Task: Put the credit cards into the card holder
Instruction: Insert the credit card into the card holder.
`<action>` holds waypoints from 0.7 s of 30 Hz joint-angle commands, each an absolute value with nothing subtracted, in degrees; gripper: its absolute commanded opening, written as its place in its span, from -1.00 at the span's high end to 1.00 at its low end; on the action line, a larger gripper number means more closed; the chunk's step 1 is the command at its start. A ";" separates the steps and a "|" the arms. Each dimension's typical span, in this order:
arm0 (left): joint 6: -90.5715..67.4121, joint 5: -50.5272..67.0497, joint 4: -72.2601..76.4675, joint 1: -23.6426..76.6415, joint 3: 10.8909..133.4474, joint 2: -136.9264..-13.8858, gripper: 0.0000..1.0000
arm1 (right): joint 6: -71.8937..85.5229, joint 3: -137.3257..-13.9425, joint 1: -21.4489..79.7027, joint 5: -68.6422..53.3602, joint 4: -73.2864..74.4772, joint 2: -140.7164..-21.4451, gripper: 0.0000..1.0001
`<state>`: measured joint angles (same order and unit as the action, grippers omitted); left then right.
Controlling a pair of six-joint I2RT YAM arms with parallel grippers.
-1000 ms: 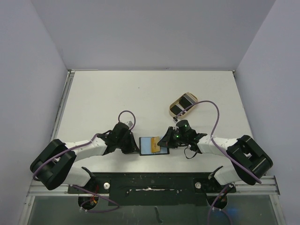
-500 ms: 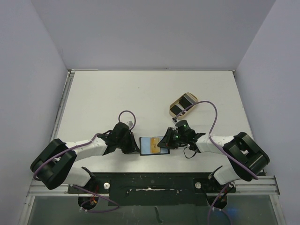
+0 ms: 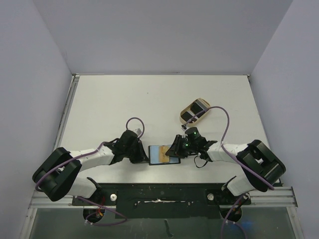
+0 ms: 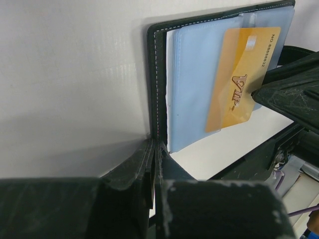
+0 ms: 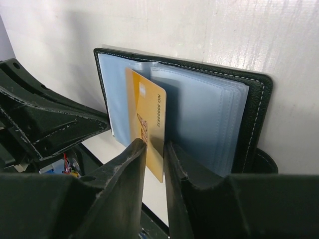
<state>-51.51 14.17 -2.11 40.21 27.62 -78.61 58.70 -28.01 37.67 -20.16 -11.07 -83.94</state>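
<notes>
The card holder (image 3: 158, 155), a black bifold wallet with bluish-grey sleeves, lies open between the grippers. My left gripper (image 3: 146, 156) is shut on its left edge; in the left wrist view the left gripper (image 4: 155, 149) pinches the black stitched edge (image 4: 152, 79). My right gripper (image 3: 175, 149) is closing on the tan-gold credit card (image 5: 147, 122). In the right wrist view the card's near end is between the right gripper's parted fingers, and its far end lies among the sleeves (image 5: 209, 114). The card also shows in the left wrist view (image 4: 243, 79). Two dark cards (image 3: 191, 114) lie in the beige tray.
The beige oval tray (image 3: 207, 103) sits behind the right gripper, toward the back right. The arms' black base rail (image 3: 159, 191) runs along the near table edge just in front of the wallet. Purple cables loop above both wrists.
My right gripper has moved a little to the left with the gold card, bringing it further over the wallet's sleeves. The left gripper and wallet have stayed put.
</notes>
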 commanded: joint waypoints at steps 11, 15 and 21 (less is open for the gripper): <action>-51.63 14.07 0.61 40.69 27.77 -79.05 1.00 | 58.71 -29.62 38.62 -20.42 -12.50 -81.20 0.88; -51.59 14.15 0.79 40.69 27.97 -79.24 1.00 | 57.81 -30.15 38.67 -20.32 -12.11 -81.50 0.94; -51.50 13.96 0.73 40.70 27.96 -79.45 1.00 | 52.52 -33.98 38.65 -19.96 -4.81 -84.15 0.95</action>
<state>-51.88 14.20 -1.67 40.42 27.62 -78.85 56.58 -30.57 38.35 -20.21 -7.81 -83.46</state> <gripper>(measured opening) 0.006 0.047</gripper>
